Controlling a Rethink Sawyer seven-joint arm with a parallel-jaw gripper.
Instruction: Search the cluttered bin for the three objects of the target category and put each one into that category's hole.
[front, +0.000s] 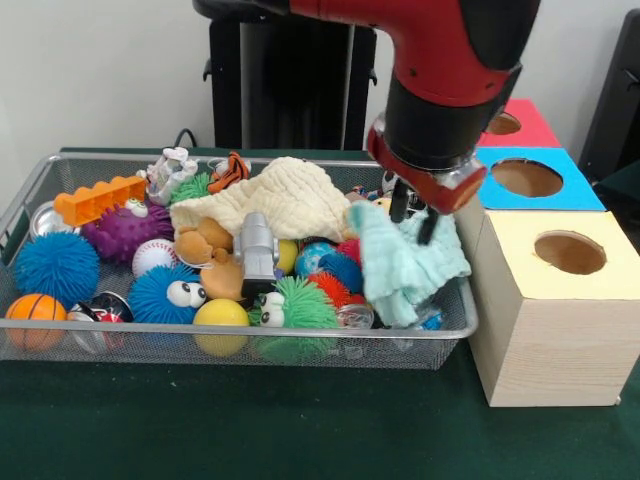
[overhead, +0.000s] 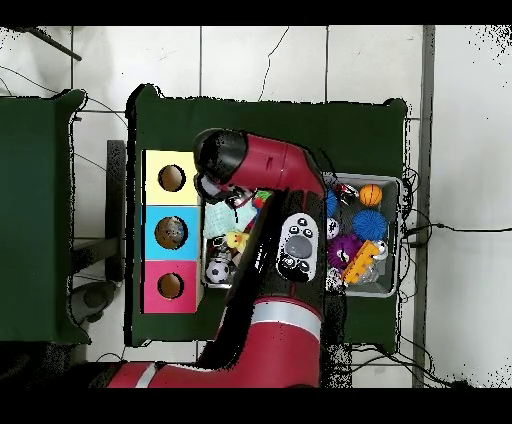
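The wire mesh bin is heaped with toys and cloths. My gripper hangs over its right end, open, with its tips down at a mint green cloth draped there. Below that cloth some clear wrinkled plastic shows against the front mesh, and a blue-white bit beside it; I cannot tell what they are. The round hole in the blue-topped box lies right of the bin, behind the gripper. In the overhead view the blue-topped box's hole is the middle one, and the arm hides the gripper.
A yellow-topped box stands nearest and a red-topped box farthest in the row. A cream cloth covers the bin's middle. Balls, spiky toys, an orange block and a grey robot toy fill the rest.
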